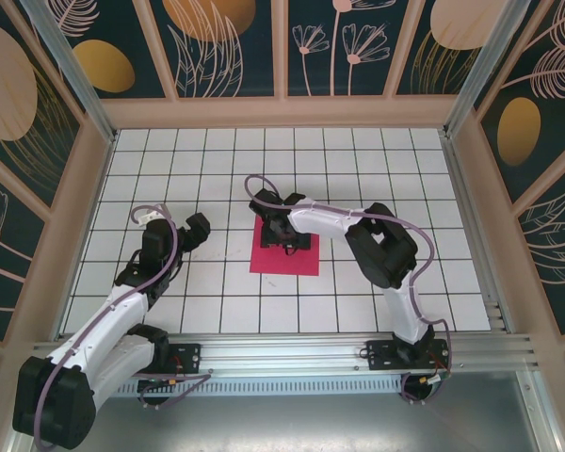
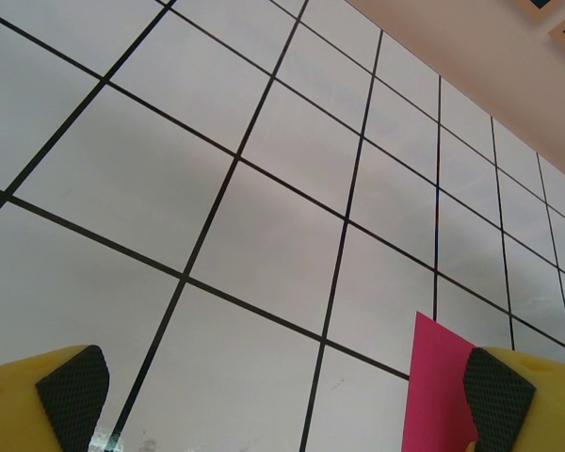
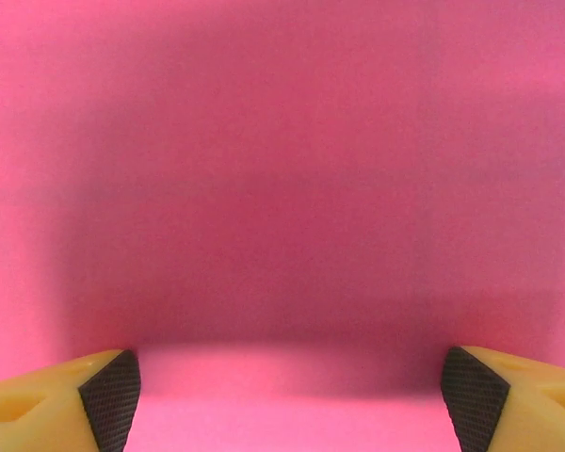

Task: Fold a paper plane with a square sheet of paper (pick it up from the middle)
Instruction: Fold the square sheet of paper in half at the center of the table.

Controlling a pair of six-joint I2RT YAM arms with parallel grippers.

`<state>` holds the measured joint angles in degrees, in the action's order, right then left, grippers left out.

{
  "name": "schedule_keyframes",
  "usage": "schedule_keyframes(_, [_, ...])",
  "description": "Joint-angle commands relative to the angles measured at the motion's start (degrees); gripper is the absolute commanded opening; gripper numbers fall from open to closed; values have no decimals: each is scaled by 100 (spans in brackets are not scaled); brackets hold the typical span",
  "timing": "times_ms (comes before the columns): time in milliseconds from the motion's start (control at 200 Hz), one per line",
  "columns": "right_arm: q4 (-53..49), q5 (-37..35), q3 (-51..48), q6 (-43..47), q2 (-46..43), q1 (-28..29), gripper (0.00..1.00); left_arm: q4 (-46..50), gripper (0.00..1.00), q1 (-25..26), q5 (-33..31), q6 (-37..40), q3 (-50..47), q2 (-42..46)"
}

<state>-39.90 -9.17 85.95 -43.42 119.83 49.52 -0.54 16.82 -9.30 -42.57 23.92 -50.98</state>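
We see a white floor gridded with black lines [image 1: 358, 169], framed by pale wooden beams [image 1: 282, 111] and dark teal wall panels printed with peach-gold plants [image 1: 235, 47], evenly lit.

The left arm [image 1: 113, 320] and right arm [image 1: 395, 282] have white shells between chunky black joint housings, with a lilac-grey cable [image 1: 251, 182] looping along each. The black bases are bolted to a silver rail [image 1: 292, 353]. The left gripper [image 2: 282, 395] and right gripper [image 3: 292, 400] have yellow fingers with black cross-hatched pads [image 2: 71, 391].
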Motion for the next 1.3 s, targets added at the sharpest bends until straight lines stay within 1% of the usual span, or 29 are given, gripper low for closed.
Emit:
schedule_keyframes(0, [-91,123,-17,20,242,44,85,-71,99,-20,15,139,-81,53])
schedule_keyframes(200, [79,224,-295,82,203,23,81,-35,99,-16,60,160,-81,53])
schedule_keyframes(340, [-49,73,-204,157,190,23,77,-60,99,-17,84,142,-81,27])
schedule_keyframes(435, [-117,-8,-134,202,185,25,72,-78,99,-17,143,121,-85,-24])
schedule_keyframes(505, [-115,-11,-101,228,183,24,72,-55,99,-12,166,101,-72,-51])
schedule_keyframes(585, [-120,-6,-46,269,206,23,69,-35,98,-14,188,64,-79,-61])
schedule_keyframes(720, [-167,-15,57,338,184,23,68,-9,99,-13,209,48,-72,-58])
schedule_keyframes(810, [-184,11,129,394,62,30,61,1,98,-16,225,46,-55,-61])
schedule_keyframes(946, [-111,28,171,446,-265,15,57,-34,98,-20,318,4,-38,-74])
schedule_keyframes(1041, [50,223,104,500,-522,-28,55,-34,99,-17,375,-6,-18,-70])
schedule_keyframes(1101, [221,430,-2,510,-702,-67,50,-28,98,-16,401,-15,-8,-70])
schedule_keyframes(1196, [504,755,-196,506,-975,-156,49,-9,98,-13,424,-33,11,-70])
schedule_keyframes(1276, [680,807,-342,488,-1163,-238,47,-21,98,-14,447,-67,17,-67])
schedule_keyframes(1291, [710,959,-355,480,-1186,-259,47,-23,98,-13,447,-74,24,-74])
